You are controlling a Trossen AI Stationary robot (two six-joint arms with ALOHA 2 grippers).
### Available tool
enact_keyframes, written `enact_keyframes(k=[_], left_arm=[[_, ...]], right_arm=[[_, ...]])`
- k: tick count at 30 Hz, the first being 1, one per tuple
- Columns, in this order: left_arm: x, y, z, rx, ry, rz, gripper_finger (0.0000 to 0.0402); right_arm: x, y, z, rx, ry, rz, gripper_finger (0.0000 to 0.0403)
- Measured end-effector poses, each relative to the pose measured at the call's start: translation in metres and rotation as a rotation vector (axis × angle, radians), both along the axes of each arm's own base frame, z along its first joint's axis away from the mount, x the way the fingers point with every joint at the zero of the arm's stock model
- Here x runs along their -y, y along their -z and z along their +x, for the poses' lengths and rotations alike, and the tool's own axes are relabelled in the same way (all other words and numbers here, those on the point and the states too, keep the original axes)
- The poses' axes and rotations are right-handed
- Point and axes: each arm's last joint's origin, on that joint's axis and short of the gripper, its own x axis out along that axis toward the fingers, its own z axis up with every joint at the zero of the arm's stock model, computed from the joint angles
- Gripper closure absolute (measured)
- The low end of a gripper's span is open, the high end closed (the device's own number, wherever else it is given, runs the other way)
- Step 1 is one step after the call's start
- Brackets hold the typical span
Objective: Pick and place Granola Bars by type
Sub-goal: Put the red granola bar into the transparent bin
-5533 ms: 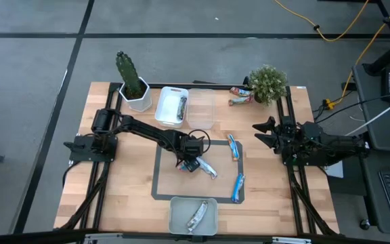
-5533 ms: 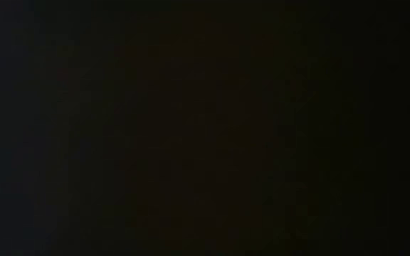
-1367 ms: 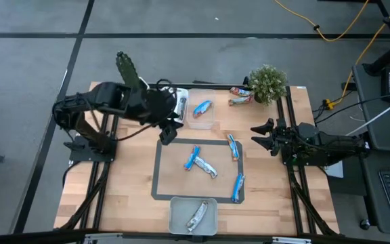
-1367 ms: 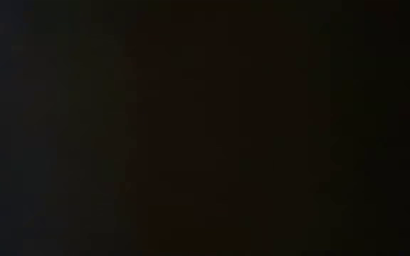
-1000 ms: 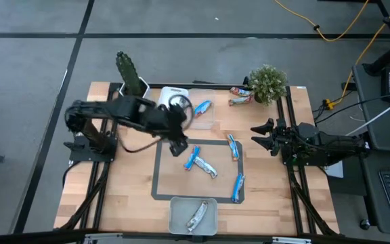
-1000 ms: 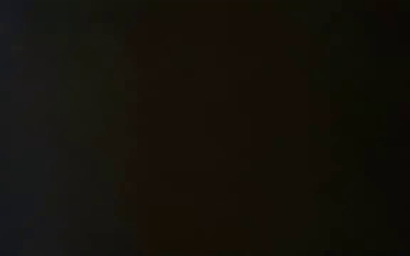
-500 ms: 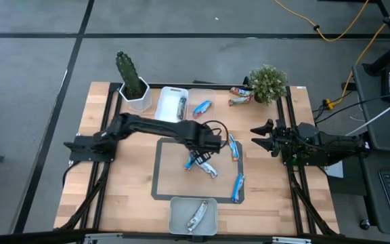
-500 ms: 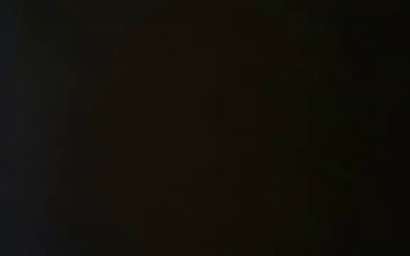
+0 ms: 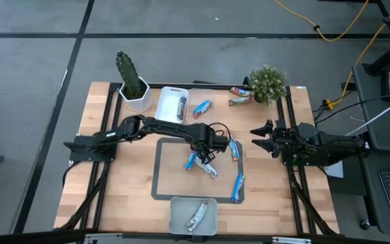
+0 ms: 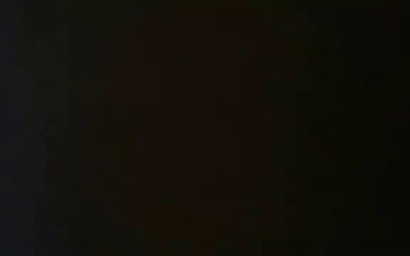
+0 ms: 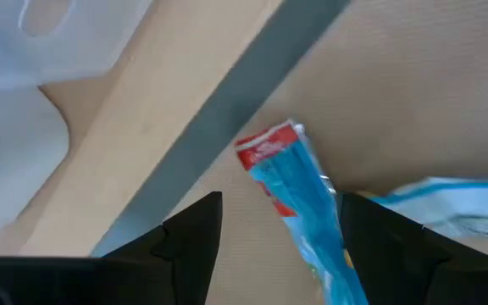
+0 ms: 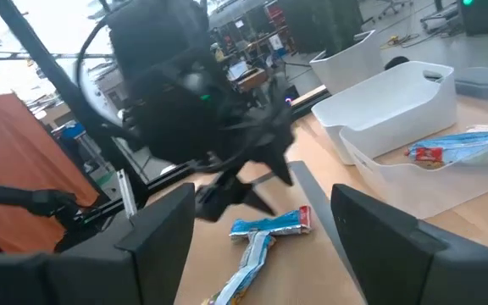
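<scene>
Your left gripper (image 9: 217, 144) hovers over the taped square on the worktop (image 9: 114, 196), jaws spread to either side of a blue granola bar (image 11: 299, 199) that lies flat, not yet pinched. A silver bar (image 9: 208, 169) lies just beside it, and another blue one (image 9: 202, 107) already sits in the clear tray (image 9: 212, 122). Next, I judge, you lower and close squarely — without catching the silver neighbour. Your right gripper (image 9: 257, 136) waits at the worktop's right edge, jaws spread.
</scene>
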Motion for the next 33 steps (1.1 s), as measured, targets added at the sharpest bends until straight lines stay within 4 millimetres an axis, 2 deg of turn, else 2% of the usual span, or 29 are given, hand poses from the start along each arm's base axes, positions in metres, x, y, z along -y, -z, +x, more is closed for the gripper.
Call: enact_keyframes(k=[7,13,18,23,27,31,33], left_arm=[[-0.007,0.004,0.004,0.029,-0.038,-0.008,0.0171],[-0.001,0.024,0.006,0.015,-0.050,-0.060,0.0171],[0.002,0.047,-0.001,-0.022,-0.065,-0.089,0.0171],[-0.001,0.052,-0.002,-0.011,-0.064,-0.116,0.0178],[-0.001,0.050,-0.003,-0.003,-0.068,-0.122,0.0225],[0.000,0.042,-0.006,-0.005,-0.070,-0.120,0.0311],[0.001,0.031,-0.009,0.005,-0.077,-0.117,0.0355]], right_arm=[[-0.001,0.000,0.000,-0.004,-0.043,-0.026,0.0125],[-0.001,0.000,0.000,-0.005,-0.042,-0.047,0.0125],[-0.001,0.001,0.000,-0.010,-0.040,-0.047,0.0125],[-0.001,0.001,0.000,-0.013,-0.039,-0.048,0.0125],[-0.001,0.001,0.000,-0.014,-0.040,-0.048,0.0125],[-0.001,0.001,0.000,-0.017,-0.039,-0.049,0.0125],[-0.001,0.002,0.000,-0.018,-0.039,-0.049,0.0125]])
